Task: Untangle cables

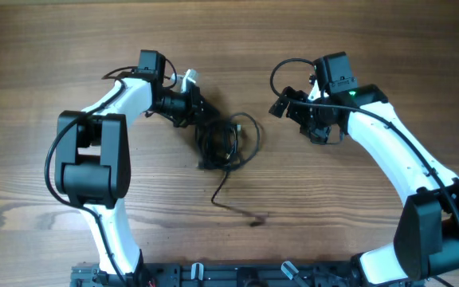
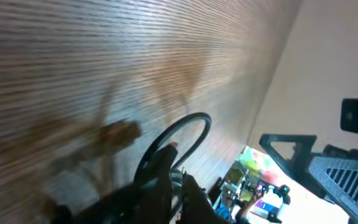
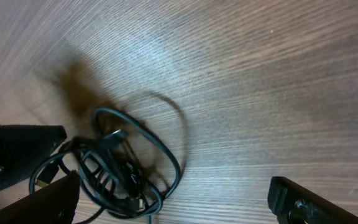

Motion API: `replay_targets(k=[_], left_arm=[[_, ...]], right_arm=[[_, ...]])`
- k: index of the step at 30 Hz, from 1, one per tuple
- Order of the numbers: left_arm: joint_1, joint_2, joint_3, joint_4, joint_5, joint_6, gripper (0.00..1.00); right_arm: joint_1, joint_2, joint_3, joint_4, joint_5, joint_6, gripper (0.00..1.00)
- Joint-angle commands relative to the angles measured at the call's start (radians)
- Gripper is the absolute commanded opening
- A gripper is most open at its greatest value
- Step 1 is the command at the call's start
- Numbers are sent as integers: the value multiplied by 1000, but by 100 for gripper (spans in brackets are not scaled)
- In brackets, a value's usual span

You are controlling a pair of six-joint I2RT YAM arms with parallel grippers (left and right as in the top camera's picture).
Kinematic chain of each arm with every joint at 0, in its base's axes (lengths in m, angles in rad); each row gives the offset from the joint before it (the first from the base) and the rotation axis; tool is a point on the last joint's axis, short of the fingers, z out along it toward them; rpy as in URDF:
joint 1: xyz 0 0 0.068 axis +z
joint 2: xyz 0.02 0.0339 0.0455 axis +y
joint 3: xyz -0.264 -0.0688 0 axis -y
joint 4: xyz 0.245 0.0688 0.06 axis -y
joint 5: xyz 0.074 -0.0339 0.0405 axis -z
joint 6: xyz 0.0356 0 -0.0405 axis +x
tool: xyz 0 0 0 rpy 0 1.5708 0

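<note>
Black cables (image 1: pixel 225 143) lie bunched in loose loops at mid-table (image 1: pixel 325 207), one strand trailing toward the arm bases. Left pincer (image 1: pixel 196 110) sits at the bunch's edge; whether it grips cannot be told. Right pincer (image 3: pixel 166 193) hangs near the bunch, fingers wide apart, holding nothing.

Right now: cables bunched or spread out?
Mostly bunched. The cables sit in one clump of overlapping loops, seen in the overhead and right wrist views; a single loose end trails away from it.
</note>
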Motion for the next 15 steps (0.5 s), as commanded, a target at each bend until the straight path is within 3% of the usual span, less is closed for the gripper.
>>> replay_targets(k=[1, 3, 5, 6, 10, 13, 15], left_arm=[[-2, 10, -8, -6, 17, 21, 12], [-3, 10, -8, -6, -61, -54, 9], [-5, 10, -8, -7, -149, -130, 4], [-6, 10, -8, -9, -194, -163, 4], [-5, 10, -8, -19, -246, -185, 4], [-5, 10, -8, -29, -281, -203, 4], [-5, 10, -8, -34, -333, -234, 4]], right_arm=[[3, -4, 3, 66, -232, -114, 95], [30, -4, 3, 147, -413, -169, 83], [85, -4, 3, 205, -466, -170, 78], [130, -4, 3, 225, -457, -170, 70], [309, -3, 2, 243, -190, -87, 63], [421, 11, 2, 253, 71, 67, 41], [463, 40, 2, 293, 96, 92, 38]])
